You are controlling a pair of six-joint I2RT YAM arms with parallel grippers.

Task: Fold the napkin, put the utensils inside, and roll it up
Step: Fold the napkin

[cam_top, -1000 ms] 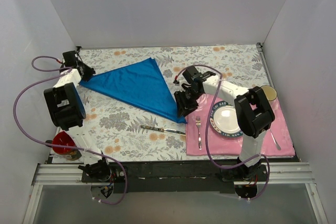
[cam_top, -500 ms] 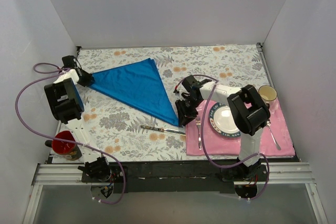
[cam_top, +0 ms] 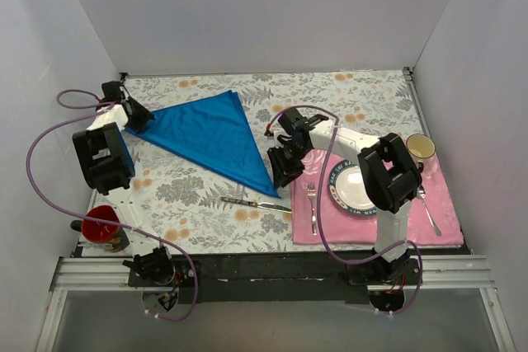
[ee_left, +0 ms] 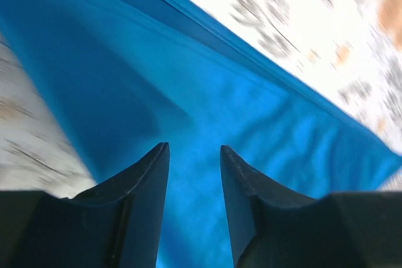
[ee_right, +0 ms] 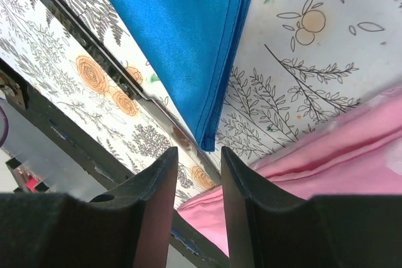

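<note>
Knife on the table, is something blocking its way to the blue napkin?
Nothing visible blocks it. Only bare flowered tablecloth lies between the knife and the napkin's near corner. The right gripper hovers open above that corner.

White links (cam_top: 351,139), black joints (cam_top: 103,162), looping purple cables (cam_top: 31,154), black gripper fingers (ee_left: 141,205).
</note>
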